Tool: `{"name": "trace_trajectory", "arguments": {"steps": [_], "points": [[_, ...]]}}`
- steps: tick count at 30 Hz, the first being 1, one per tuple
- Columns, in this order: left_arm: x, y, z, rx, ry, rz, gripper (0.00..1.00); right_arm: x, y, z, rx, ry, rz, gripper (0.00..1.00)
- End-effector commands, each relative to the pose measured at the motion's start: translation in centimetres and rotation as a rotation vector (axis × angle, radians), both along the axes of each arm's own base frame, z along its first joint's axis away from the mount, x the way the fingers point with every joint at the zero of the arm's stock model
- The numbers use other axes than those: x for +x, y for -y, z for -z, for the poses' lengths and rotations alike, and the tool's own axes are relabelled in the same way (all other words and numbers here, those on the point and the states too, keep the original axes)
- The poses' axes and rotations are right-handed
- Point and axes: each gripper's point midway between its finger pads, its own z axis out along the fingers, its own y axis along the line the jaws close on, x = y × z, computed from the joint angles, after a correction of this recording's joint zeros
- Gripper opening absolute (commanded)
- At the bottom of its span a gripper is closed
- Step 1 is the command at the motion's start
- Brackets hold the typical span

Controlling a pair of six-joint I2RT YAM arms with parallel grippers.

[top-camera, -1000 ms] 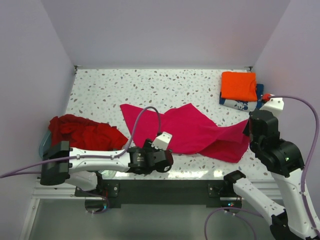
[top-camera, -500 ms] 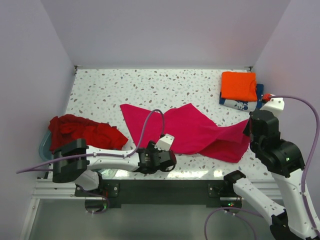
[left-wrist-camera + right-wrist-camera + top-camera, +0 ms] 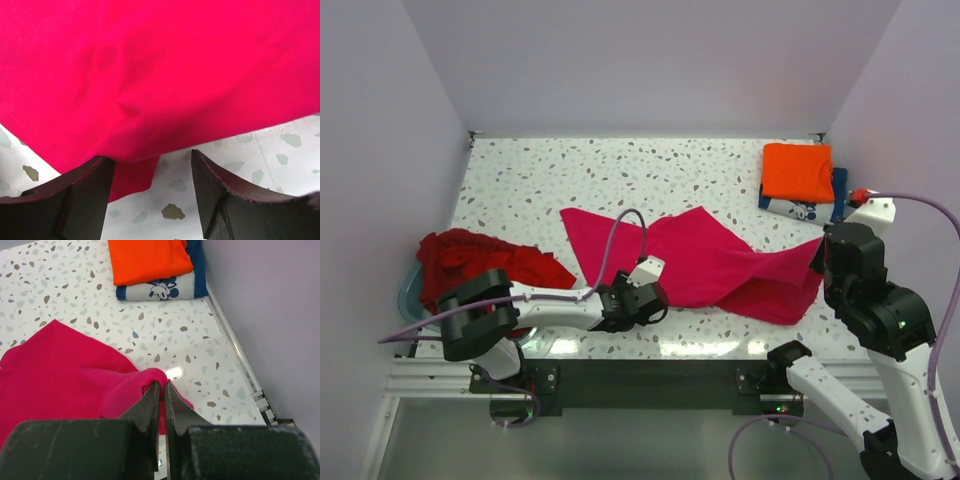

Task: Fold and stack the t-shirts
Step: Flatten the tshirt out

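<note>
Magenta-pink and creased, the pink t-shirt [image 3: 710, 262] lies spread across the middle of the speckled tabletop [image 3: 620, 180], reaching toward the right edge, where part of it is doubled over on itself in a thick fold. The right gripper [image 3: 162, 390] is closed tight on a bunched ridge of that fold, the cloth pinched between its two dark fingers and lifted well off the surface near the right edge. The left gripper [image 3: 152, 175] sits low at the shirt's near hem with its fingers [image 3: 85, 195] standing well apart; the stitched hem and a small flap of cloth lie between them, the left finger just at the cloth, and nothing is clamped. At the far right corner an orange t-shirt [image 3: 798, 170] lies folded on a folded navy t-shirt [image 3: 800, 208] with white print. By the left edge, dark red t-shirts [image 3: 485, 262] are heaped over a pale blue tub [image 3: 408, 295].
</note>
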Motion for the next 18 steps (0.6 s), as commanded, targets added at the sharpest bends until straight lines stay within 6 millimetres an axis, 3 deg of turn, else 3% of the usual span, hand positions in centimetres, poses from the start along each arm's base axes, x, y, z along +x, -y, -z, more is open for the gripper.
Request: {"name": "trace_trajectory", "arguments": {"steps": [1, 8, 11, 12, 15, 18], "points": [[1.1, 0.6, 0.0, -0.015, 0.042, 0.016, 0.66, -0.5, 0.6, -1.3, -0.002, 0.035, 0.017, 0.00], [0.8, -1.3, 2.1, 0.057, 0.022, -0.007, 0.50, -0.6, 0.7, -1.8, -0.003, 0.041, 0.021, 0.00], [0.5, -2.4, 2.5, 0.076, 0.021, -0.021, 0.35, -0.6, 0.8, -1.9, -0.006, 0.044, 0.024, 0.00], [0.4, -2.7, 2.5, 0.082, 0.019, -0.024, 0.23, -0.6, 0.8, -2.0, -0.007, 0.044, 0.026, 0.00], [0.1, -3.5, 2.5, 0.095, 0.016, -0.026, 0.00, -0.4, 0.7, -2.1, -0.010, 0.046, 0.024, 0.00], [-0.2, -3.5, 1.6, 0.077, 0.011, -0.003, 0.00, 0.0, 0.8, -2.4, -0.024, 0.047, 0.032, 0.00]]}}
